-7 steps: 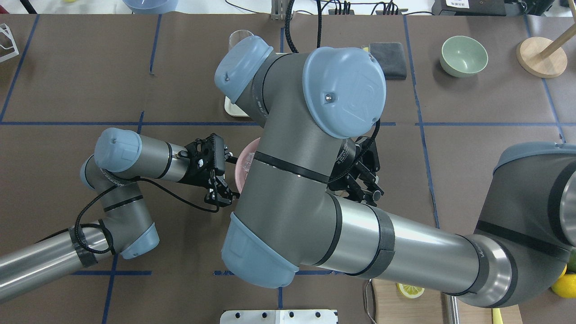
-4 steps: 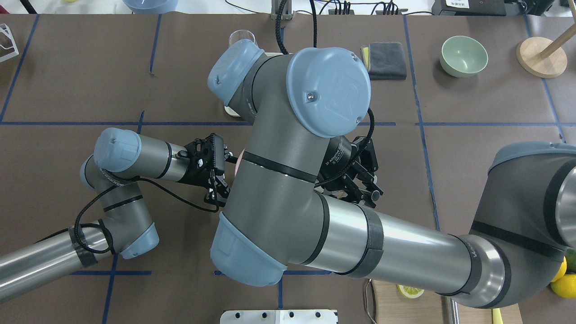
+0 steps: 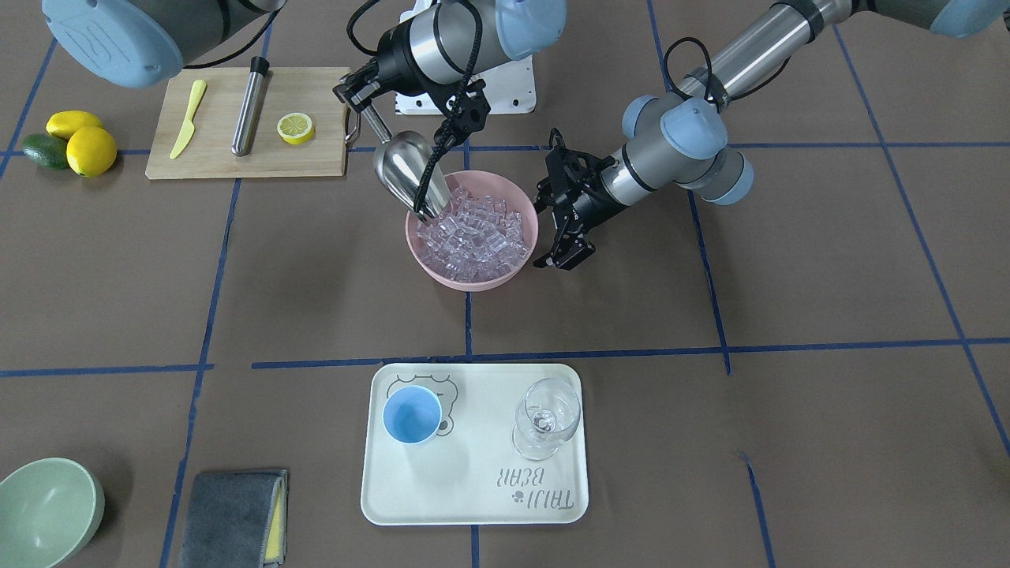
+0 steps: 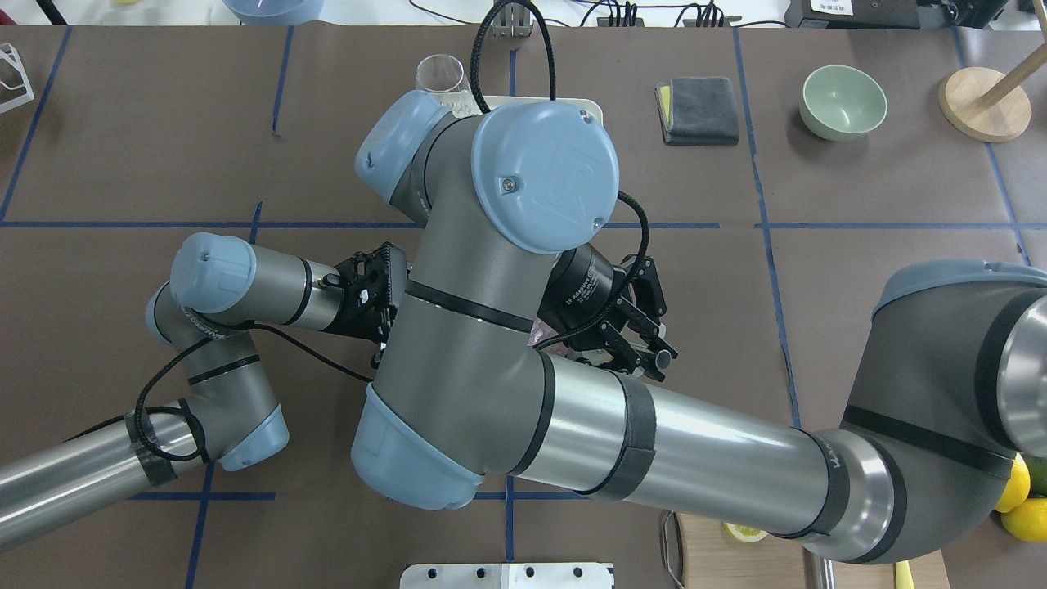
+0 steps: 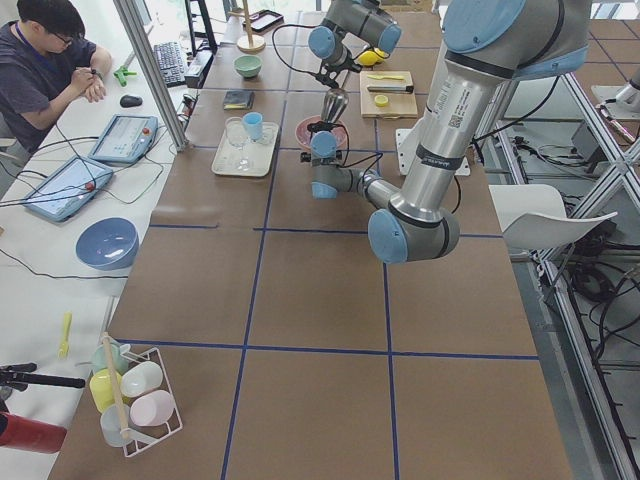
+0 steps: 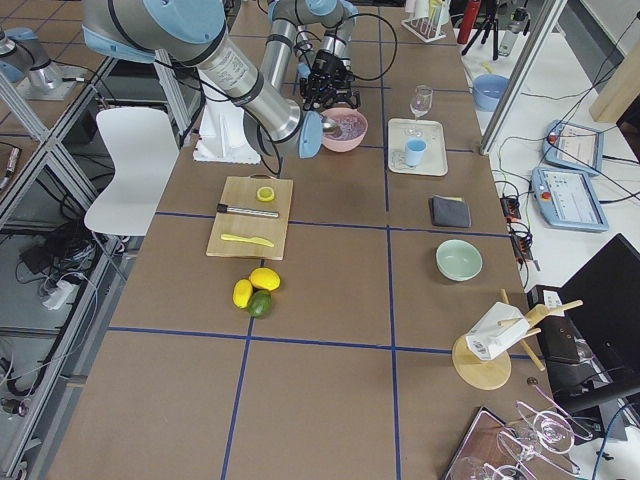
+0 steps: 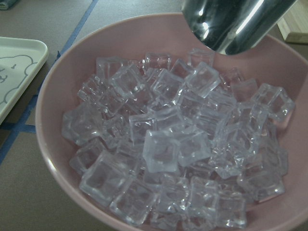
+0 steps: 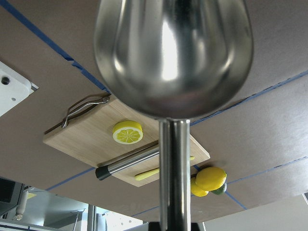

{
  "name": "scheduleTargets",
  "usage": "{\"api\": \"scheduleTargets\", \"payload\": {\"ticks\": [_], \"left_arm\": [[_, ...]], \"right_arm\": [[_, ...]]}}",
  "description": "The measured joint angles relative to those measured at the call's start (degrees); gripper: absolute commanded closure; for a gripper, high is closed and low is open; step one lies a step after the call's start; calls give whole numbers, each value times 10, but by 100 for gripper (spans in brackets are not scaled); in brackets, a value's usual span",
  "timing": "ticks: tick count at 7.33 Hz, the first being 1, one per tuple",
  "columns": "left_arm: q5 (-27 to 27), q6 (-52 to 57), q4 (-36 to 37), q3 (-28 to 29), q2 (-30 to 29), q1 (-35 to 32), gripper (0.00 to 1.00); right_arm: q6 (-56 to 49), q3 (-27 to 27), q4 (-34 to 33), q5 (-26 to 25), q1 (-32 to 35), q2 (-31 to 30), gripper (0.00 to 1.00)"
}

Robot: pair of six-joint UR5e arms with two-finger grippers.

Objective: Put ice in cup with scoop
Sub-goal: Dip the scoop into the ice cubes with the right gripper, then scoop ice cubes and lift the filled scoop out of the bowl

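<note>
A wide table (image 3: 789,410) covered in brown paper and crossed by blue tape lines takes up most of the scene. The robot's right arm (image 4: 720,466) stretches high over it and bends down toward the centre. The left arm (image 4: 237,286) lies lower and enters from the other side. On the operators' side of a tape line lies a cream rectangular tray (image 3: 473,497) printed with a bear drawing. Nearer the robot, well apart from the tray, sits a round pink bowl (image 3: 472,284). A shiny steel scoop (image 3: 401,167) is tilted steeply, handle up and mouth down. Its lip is at the bowl's edge on the robot's right side, right over the cubes, and I cannot tell whether it touches them. The right gripper (image 3: 359,102) pinches the upper end of the scoop's thin rod handle. The left gripper (image 3: 565,256) points downward just beside the bowl's opposite rim, with its fingers spread and empty. A clear stemmed wine glass (image 3: 546,422) stands on the tray. Beside it, toward the robot's right, the small light-blue cup (image 3: 412,416) stands upright, showing only bare blue plastic inside. The ice (image 7: 163,149), clear glossy cubes, is heaped in the pink bowl nearly to its rim.
</note>
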Motion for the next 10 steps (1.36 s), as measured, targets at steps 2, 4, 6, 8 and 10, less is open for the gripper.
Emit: {"api": "scheduleTargets", "payload": {"ticks": [2,4,6,8,10], "left_arm": [[0,0,-1,0,0,0,0],[0,-1,-4,0,0,0,0],[0,-1,-4,0,1,0,0],[0,-1,-4,0,1,0,0],[0,-1,-5,0,1,0,0]], "right_arm": [[1,-29,37,0,-1,-1,100],[3,-47,76,0,-1,-6,100],[18,-48,119,0,-1,-20,100],[31,-47,174,0,-1,-42,100],[37,-45,220,0,-1,-59,100]]}}
